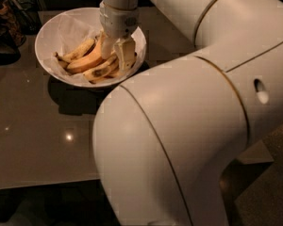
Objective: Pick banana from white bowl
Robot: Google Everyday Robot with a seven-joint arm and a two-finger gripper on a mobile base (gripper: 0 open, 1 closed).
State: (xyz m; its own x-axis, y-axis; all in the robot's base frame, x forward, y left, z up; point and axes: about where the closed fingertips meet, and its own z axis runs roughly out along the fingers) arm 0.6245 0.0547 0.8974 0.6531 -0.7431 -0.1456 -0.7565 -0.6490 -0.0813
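Note:
The white bowl [46, 36], lined with crinkled white paper, stands on the dark table at the upper left. Several yellow bananas [83, 63] with dark spots lie in it, fanned from left to right. My gripper [117, 60] reaches straight down into the right side of the bowl. It is open, with its two pale fingers [127, 55] apart and down among the right ends of the bananas. Whether the fingers touch a banana is hidden by the gripper itself.
The bowl sits on a glossy brown table [37, 135] whose front edge runs along the lower left. Dark objects [4, 27] stand at the table's far left. My large white arm [188, 126] fills the right and bottom of the view.

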